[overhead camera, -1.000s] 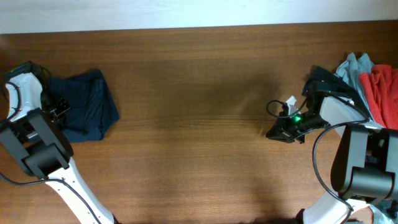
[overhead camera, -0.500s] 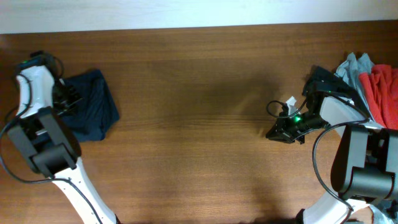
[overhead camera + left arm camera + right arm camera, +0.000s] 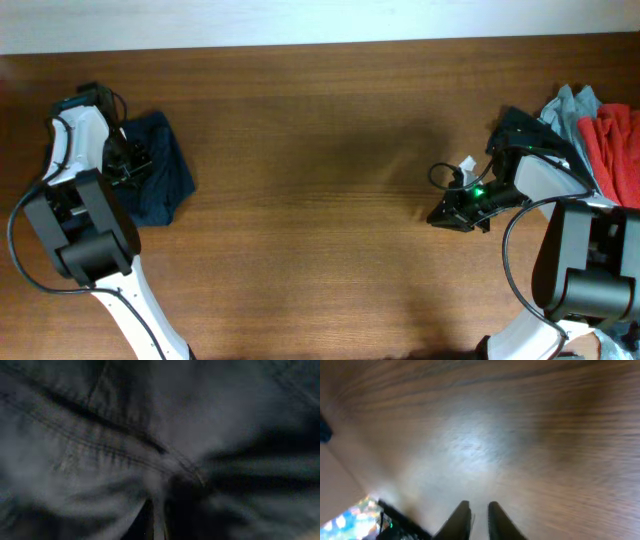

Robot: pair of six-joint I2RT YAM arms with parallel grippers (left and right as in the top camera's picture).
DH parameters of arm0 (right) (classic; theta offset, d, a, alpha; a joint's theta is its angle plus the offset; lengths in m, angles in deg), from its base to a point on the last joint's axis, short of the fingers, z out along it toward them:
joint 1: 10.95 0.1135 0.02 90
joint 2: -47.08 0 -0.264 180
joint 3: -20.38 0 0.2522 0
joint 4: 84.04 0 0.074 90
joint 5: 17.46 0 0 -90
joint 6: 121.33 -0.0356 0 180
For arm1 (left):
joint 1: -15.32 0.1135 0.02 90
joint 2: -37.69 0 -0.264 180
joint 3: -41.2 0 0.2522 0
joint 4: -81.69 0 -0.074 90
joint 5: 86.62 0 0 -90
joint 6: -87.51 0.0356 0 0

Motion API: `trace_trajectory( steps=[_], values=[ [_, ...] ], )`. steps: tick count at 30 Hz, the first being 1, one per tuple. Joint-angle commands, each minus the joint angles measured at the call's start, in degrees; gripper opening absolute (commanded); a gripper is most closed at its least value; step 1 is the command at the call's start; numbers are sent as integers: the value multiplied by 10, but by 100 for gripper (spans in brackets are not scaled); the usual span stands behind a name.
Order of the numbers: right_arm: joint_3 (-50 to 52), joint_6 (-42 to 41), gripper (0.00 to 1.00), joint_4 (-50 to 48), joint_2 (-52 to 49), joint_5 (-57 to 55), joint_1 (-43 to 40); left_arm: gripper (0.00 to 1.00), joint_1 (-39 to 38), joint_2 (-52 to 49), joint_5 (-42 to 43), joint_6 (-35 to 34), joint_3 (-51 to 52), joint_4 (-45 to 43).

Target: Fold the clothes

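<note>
**Status: left pincer (image 3: 133,163) on navy shorts (image 3: 165,178), far left of counter (image 3: 320,150)**

Overhead:
- navy shorts at the far left end of the counter, toward the back edge. Rumpled, not flat; roughly rectangular heap.
- left pincer over the middle of the shorts, down on or into the fabric.
- white arm link (image 3: 75,140) just left of the shorts, across their left edge.

Left pincer state: cannot tell.
- Tips lost against the dark cloth from above.
- Left wrist view filled edge to edge with blurred dark fabric, no fingers made out.
- Only a stitched seam (image 3: 105,450) visible there, running diagonally from upper left toward centre, folds on either side.
- Cannot say whether cloth is gripped or merely touched.

Right side:
- right pincer (image 3: 440,214) well apart from the shorts, over the right half of the counter, pointing left, low over bare wood.
- Right wrist view: two dark fingers (image 3: 461,520) side by side, narrow gap, nothing between them. Only wood grain ahead.
- green light (image 3: 478,190) lit on the right wrist.

Far right edge:
- red garment (image 3: 618,150) and pale grey-blue garment (image 3: 572,105) heaped together, touching, just behind the right arm.
- Both away from the right pincer's tips, and well apart from the navy shorts.
</note>
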State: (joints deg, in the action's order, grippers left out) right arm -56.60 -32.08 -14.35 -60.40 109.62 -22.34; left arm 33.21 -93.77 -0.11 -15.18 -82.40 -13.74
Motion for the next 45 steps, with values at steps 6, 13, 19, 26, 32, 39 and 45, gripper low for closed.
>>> trace_trajectory(
  steps=[6, 13, 19, 26, 32, 39, 45],
  values=[
    [-84, 74, 25, 32, 130, 93, 5, 19, -13, 245, 135, 119, -92, 50],
    [-160, 74, 29, 12, 356, 22, 5, 22, -57, 352, 142, 145, -92, 130],
    [-166, 74, 63, -21, 538, -50, 5, 28, -118, 393, 141, 158, -92, 216],
    [-166, 74, 99, 11, 606, -65, 5, 99, -145, 409, 108, 158, -92, 249],
    [-166, 74, 99, 75, 604, -65, 5, 99, -145, 409, 108, 158, -92, 249],
    [-166, 74, 99, 84, 602, -65, 5, 99, -145, 409, 108, 158, -92, 247],
    [-166, 74, 99, 84, 602, -65, 5, 99, -145, 409, 108, 158, -92, 249]
  ],
)
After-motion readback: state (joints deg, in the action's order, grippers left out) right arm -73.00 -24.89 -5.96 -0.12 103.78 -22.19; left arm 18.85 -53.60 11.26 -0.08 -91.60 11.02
